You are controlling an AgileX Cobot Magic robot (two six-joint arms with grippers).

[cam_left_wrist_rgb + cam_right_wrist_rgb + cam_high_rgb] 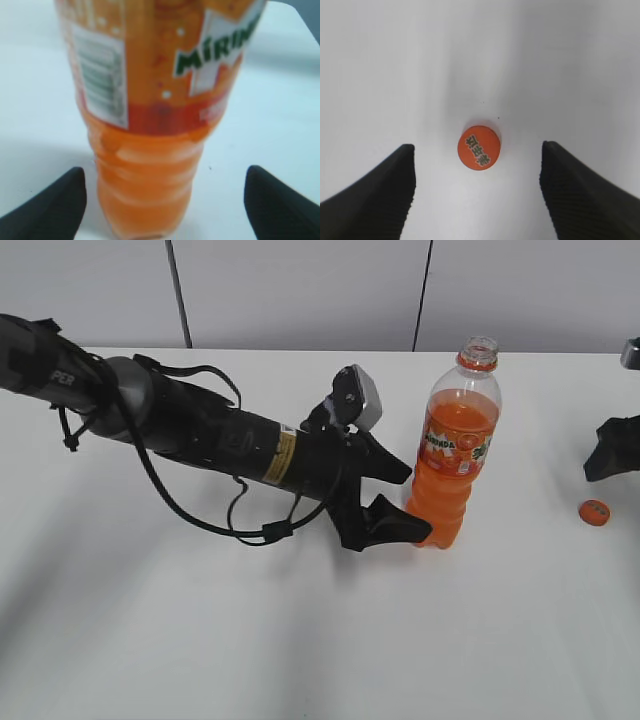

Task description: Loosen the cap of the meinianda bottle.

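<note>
The meinianda bottle [456, 455] stands upright on the white table, its neck bare with no cap on it. The left wrist view shows its ridged waist [150, 165] close up. My left gripper [402, 498] is open, its two black fingers either side of the bottle's lower body and apart from it [162, 210]. The orange cap [595, 512] lies flat on the table at the right, top face up with dark lettering [479, 147]. My right gripper [477, 200] is open and empty just above the cap; only part of it shows at the exterior view's right edge [612, 448].
The white table [300, 640] runs to a grey panelled wall [300, 290] at the back. My left arm [180, 425] with its looped cables stretches across the left half of the table.
</note>
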